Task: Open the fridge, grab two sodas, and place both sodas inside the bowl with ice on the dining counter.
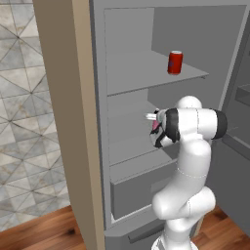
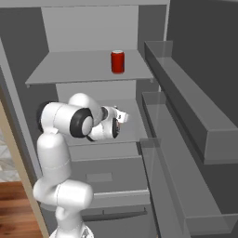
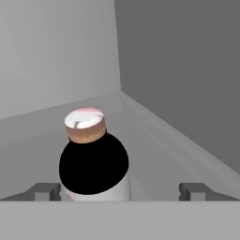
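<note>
The hand (image 3: 120, 191) stands spread as wide as it goes, with nothing clasped. In the hand view its two dark fingertips (image 3: 43, 191) rise at the lower left and lower right, and the pink bottle (image 3: 93, 161) sits between them, nearer the left one and touching neither as far as can be told.

The bottle stands on the fridge's middle shelf (image 3: 154, 140), low and left of centre in the hand view. In the left base view only a sliver of pink shows beside the wrist at mid-frame. It looks small and light, rigid, with smooth rounded sides that would likely be slippery. The straighter body below the shoulder seems the best place to close on, since the narrow cap offers little purchase.

Farther out, the red can (image 1: 175, 62) stands alone on the upper shelf (image 1: 146, 73), in the upper middle of both base views, well apart from the bottle. The fridge (image 1: 100, 122) is open, its door bins (image 2: 186, 102) running down the right of the right base view. The shelf overhead and the side wall (image 3: 187, 70) at the right of the hand view confine the arm; nothing lies between the fingertips and the bottle.
</note>
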Tool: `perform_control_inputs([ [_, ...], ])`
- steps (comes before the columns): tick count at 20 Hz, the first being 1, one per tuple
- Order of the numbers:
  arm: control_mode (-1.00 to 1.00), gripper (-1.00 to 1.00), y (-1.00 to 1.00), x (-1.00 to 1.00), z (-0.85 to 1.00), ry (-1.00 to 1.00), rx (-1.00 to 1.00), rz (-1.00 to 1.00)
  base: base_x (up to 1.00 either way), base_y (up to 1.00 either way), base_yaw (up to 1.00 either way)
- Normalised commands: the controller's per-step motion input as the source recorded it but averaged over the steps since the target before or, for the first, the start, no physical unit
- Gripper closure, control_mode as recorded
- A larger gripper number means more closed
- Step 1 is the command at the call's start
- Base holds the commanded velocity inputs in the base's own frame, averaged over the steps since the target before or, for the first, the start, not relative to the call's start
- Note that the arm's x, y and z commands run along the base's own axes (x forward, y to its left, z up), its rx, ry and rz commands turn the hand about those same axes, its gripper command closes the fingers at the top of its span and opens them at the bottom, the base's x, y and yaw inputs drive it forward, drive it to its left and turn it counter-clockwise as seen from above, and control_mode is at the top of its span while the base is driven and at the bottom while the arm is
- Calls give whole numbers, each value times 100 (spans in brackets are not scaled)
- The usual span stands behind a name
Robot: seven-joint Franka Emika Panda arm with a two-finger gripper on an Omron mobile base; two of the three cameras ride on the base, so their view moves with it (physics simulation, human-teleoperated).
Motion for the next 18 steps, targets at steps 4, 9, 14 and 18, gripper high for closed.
perform_control_inputs([
  [4, -100, -100, 0, 7, -11, 0, 0, 0, 0, 0, 0],
  [9, -100, -100, 7, 0, -15, -1, 0, 1, 0, 0, 0],
  [14, -100, 100, 11, 0, -17, -1, 0, 1, 0, 0, 0],
  [18, -100, 100, 4, 0, -8, 0, 0, 1, 0, 0, 0],
])
